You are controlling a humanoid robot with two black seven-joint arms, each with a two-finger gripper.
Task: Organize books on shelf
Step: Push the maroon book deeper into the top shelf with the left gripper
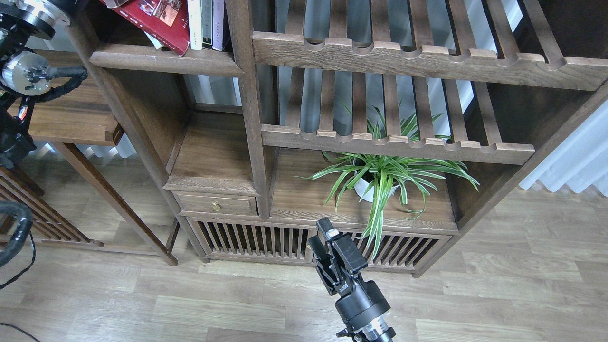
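Wood-plank floor point(498, 285), dark-brown bookcase point(249, 118) filling most of the head view, white curtain point(574, 161) at right. Shelf point(166, 61), a solid board with a rounded front edge, sits top left. On it a red book point(156, 21) with photos on the cover leans tilted, its lower corner touching a thin white book point(194, 23) standing upright; beside that a dark book point(205, 23) and a lilac-spined book point(218, 23), also upright. Other task books cannot be made out; a scrap of something at the top edge left of the red book is too cropped to tell.

Right claw point(319, 237) is low in the centre, over the floor, in front of the slatted cabinet base point(266, 242) and just left of the hanging leaves of the spider plant point(384, 175) in its white pot. Fingers look close together, holding nothing. Red book is far up and to the left of it, well apart.

Left arm point(26, 76) comes in at the far left edge, silver joint showing, beside a side desk point(71, 118). Left claw itself runs out of the top-left corner, so cannot tell how its fingers stand; the red book lies near it, to the right. Two slatted racks point(418, 61) with notched rails fill the right half.
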